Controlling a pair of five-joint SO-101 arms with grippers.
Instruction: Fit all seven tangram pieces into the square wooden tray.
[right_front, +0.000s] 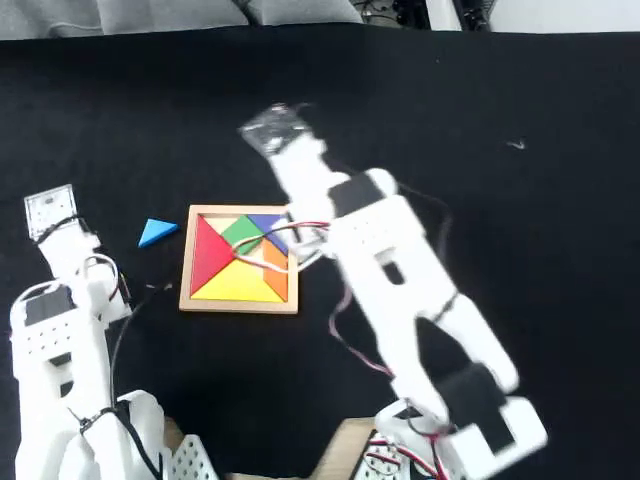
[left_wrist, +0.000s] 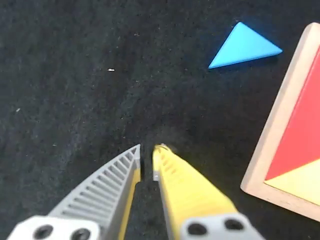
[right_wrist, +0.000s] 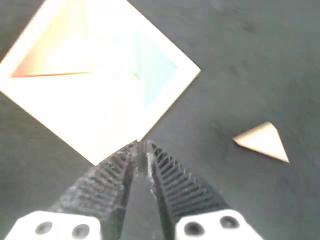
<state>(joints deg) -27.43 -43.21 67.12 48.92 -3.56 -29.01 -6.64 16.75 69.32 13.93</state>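
Note:
The square wooden tray lies left of centre and holds red, yellow, green, blue and orange pieces; my right arm covers its right edge. A loose blue triangle rests on the black cloth just left of the tray. My left gripper sits further left, shut and empty; in its wrist view the blue triangle and a tray corner lie ahead. My right gripper hangs raised beyond the tray's far edge, shut and empty, with the tray and another, tan triangle below it.
Black cloth covers the whole table, with open room to the right and at the back. Loose cables from the right arm hang over the tray. The arm bases stand at the front edge.

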